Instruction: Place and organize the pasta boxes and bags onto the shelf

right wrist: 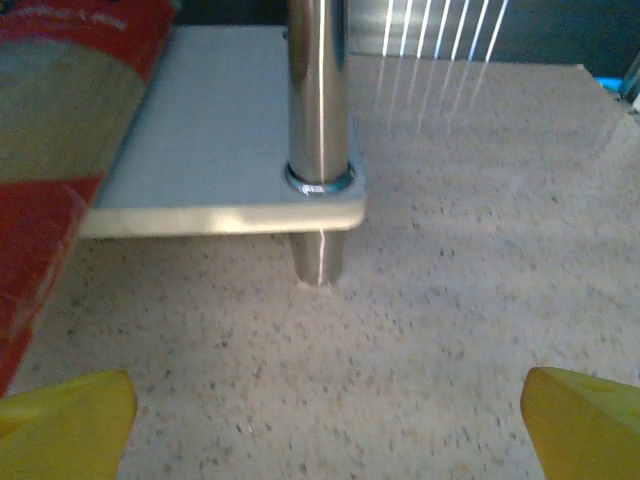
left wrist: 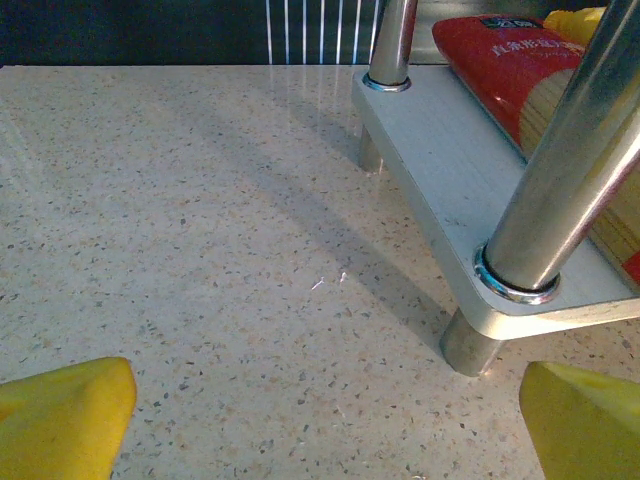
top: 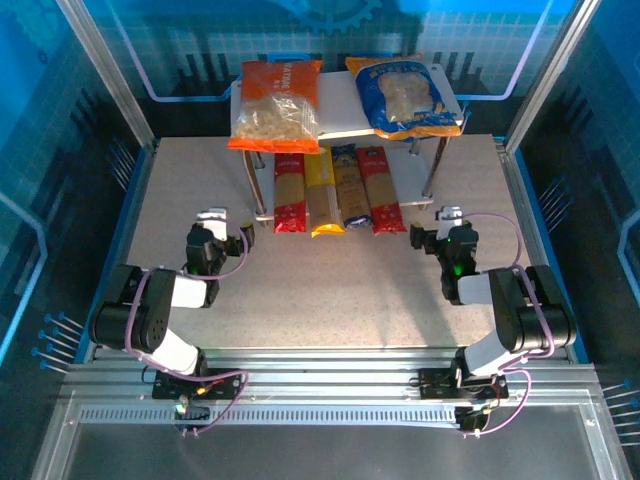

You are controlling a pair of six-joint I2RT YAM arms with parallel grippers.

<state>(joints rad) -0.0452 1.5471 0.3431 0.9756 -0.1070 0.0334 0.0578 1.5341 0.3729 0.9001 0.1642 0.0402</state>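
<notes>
A speckled beige desk (top: 330, 290) sits inside an aluminium-framed cell with blue grid-patterned walls (top: 60, 120). At the far middle of the desk stands the shelf (top: 340, 100), two pale flat boards on round shiny metal legs.

Two soft bags lie on its top board: the orange bag (top: 277, 105) on the left and the blue bag (top: 405, 95) on the right. Each has a clear window showing short beige pasta.

On the lower board four long narrow packs lie side by side, their near ends pointing toward the arms. From left to right they are the left red pack (top: 289, 192), the yellow pack (top: 321, 195), the dark blue pack (top: 349, 190) and the right red pack (top: 380, 188). Pale strands show through their windows.

The left claw (top: 228, 228) is low over the desk near the shelf's left front corner, its yellow fingertips (left wrist: 65, 415) spread wide and holding nothing. The right claw (top: 435, 228) is near the right front corner, also spread wide and empty, facing a shelf leg (right wrist: 318, 100)
</notes>
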